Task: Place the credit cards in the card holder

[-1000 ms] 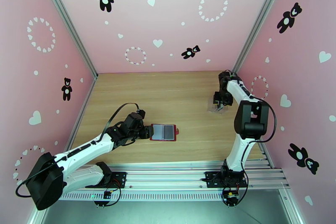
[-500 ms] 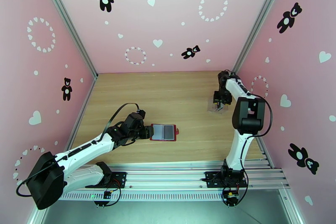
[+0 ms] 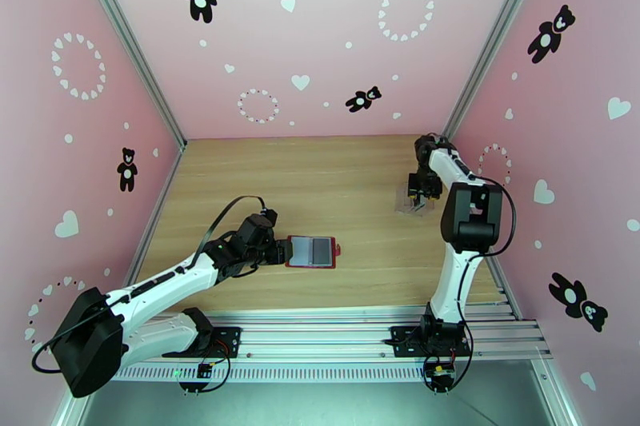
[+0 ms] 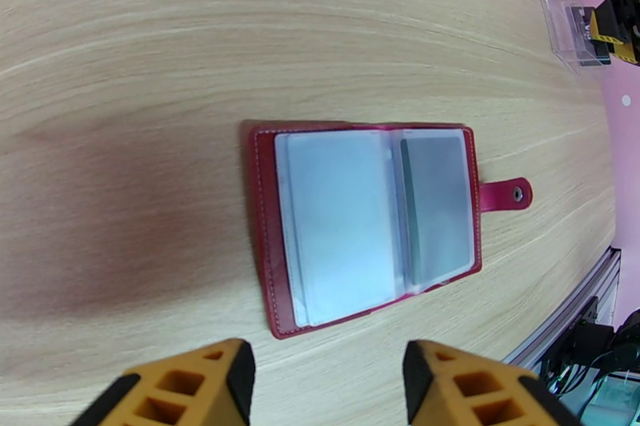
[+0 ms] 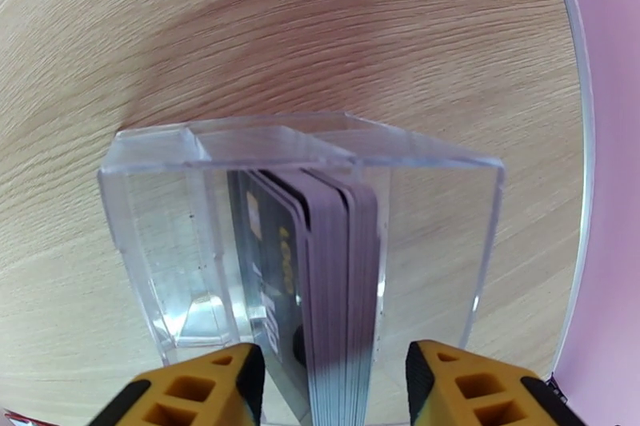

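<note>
The card holder [image 3: 312,252] lies open on the wooden table, red rim around pale grey sleeves [image 4: 352,220], its snap tab [image 4: 506,196] pointing right. My left gripper [image 3: 279,251] sits just off the holder's left edge, open [image 4: 328,388], with nothing between its fingers. The credit cards [image 5: 340,276] stand on edge as a dark stack inside a clear plastic box [image 5: 160,244]. My right gripper [image 5: 332,392] hangs over that box [image 3: 414,205] at the right, open, with a yellow finger on either side of the stack's top edge.
Pink walls close in the table on three sides, and the clear box [image 4: 570,28] stands close to the right wall. Bare wood [image 3: 304,180] stretches between the holder and the box. A metal rail [image 3: 336,332] runs along the near edge.
The right arm's elbow has drifted slightly left while its gripper stays at the clear box. The left arm and the card holder have not moved.
</note>
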Controlling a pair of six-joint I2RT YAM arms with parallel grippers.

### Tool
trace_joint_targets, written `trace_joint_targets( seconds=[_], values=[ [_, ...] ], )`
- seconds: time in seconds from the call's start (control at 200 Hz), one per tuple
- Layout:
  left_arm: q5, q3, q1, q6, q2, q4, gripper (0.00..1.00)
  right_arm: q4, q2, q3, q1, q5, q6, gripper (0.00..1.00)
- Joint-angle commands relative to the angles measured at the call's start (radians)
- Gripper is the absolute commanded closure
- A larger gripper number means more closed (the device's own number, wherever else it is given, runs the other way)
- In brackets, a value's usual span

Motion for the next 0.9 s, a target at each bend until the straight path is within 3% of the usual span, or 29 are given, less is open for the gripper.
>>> trace_joint_targets(
  seconds=[0.0, 0.721, 0.821, 0.896],
  values=[
    [0.012, 0.026, 0.008, 0.006, 0.005, 0.011, 0.46, -0.030, 0.024, 0.031, -0.008, 0.014, 0.008, 0.49],
    [0.011, 0.026, 0.009, 0.006, 0.018, 0.018, 0.45, -0.024, -0.078, -0.005, -0.031, 0.091, 0.041, 0.54],
    [0.011, 0.026, 0.008, 0.006, 0.021, 0.019, 0.46, -0.020, -0.080, -0.013, -0.036, 0.079, 0.041, 0.60],
    [0.011, 0.026, 0.009, 0.006, 0.023, 0.019, 0.46, -0.019, -0.073, -0.015, -0.038, 0.059, 0.037, 0.71]
  ],
)
